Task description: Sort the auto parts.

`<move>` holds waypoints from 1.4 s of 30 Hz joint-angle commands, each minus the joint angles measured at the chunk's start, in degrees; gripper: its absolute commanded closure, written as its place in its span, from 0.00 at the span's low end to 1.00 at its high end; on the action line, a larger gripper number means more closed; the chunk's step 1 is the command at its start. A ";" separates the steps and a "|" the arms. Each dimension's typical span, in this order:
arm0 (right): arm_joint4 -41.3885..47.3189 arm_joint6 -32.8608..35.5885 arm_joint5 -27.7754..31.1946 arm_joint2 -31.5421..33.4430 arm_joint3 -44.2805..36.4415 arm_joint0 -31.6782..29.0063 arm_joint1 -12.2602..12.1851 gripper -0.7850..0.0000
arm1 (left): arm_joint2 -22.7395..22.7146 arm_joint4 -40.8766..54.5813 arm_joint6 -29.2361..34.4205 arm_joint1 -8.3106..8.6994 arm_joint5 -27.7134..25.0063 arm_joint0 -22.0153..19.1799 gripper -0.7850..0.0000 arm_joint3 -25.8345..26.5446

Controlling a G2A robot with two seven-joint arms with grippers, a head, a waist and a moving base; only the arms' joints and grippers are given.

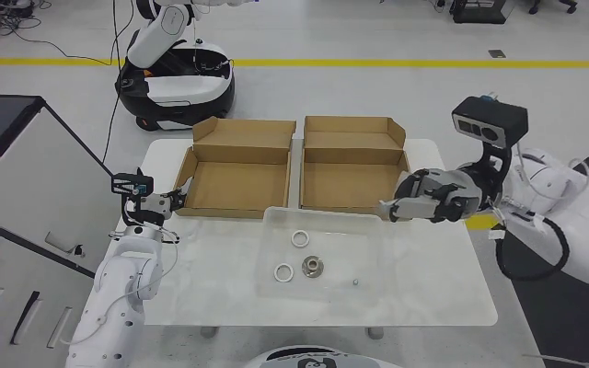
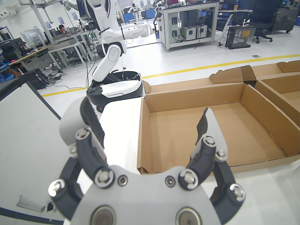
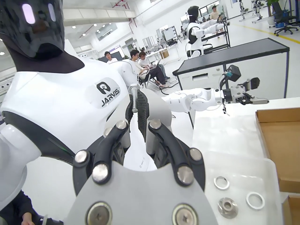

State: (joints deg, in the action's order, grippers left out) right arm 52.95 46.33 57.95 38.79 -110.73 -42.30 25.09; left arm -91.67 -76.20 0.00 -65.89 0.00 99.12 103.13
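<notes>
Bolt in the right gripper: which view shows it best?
Right wrist view: the bolt stands close up, threads plain, clamped in the right gripper. Top view has that gripper by the tray corner, the bolt too small to tell. Left wrist view faces the left box.

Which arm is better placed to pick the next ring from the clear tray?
Probably the left. The left gripper is open and empty, beside a cardboard box near the tray. The right gripper is shut on a bolt, so it must put that down first.
</notes>
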 commanded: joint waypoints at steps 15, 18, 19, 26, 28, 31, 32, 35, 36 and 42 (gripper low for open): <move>21.00 8.25 -8.23 5.03 -4.24 -2.65 2.93 1.00 | 0.00 0.00 0.00 0.00 0.00 0.00 0.00 0.00; 24.74 11.00 -10.98 6.98 -4.02 -3.69 4.06 1.00 | 0.00 0.00 0.00 0.00 0.00 0.00 0.00 0.00; 25.82 11.89 -11.87 7.70 -3.90 -4.12 4.47 1.00 | 0.00 0.00 0.00 0.00 0.00 0.00 0.00 0.00; 28.69 17.03 -17.00 13.65 -2.33 -7.47 7.59 1.00 | 0.00 0.00 0.00 0.00 0.00 0.00 0.00 0.00; 27.00 17.83 -17.81 15.31 -1.45 -8.50 8.36 1.00 | 0.00 0.00 0.00 0.00 0.00 0.00 0.00 0.00; 23.69 18.57 -18.55 17.34 -0.36 -10.08 9.35 1.00 | 0.00 0.00 0.00 0.00 0.00 0.00 0.00 0.00; 22.78 18.71 -18.70 17.90 -0.23 -10.60 9.66 1.00 | 0.00 0.00 0.00 0.00 0.00 0.00 0.00 0.00; 18.91 19.09 -19.07 19.61 0.47 -11.83 10.36 1.00 | 0.00 0.00 0.00 0.00 0.00 0.00 0.00 0.00; 18.37 19.12 -19.11 20.01 0.44 -12.28 10.60 1.00 | 0.00 0.00 0.00 0.00 0.00 0.00 0.00 0.00; 14.86 19.91 -19.89 22.53 0.85 -14.01 11.77 1.00 | 0.00 0.00 0.00 0.00 0.00 0.00 0.00 0.00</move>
State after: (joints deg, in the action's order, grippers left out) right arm 67.94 66.13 38.16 60.99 -109.85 -56.05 36.67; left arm -91.67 -76.20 0.00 -65.89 0.00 99.12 103.13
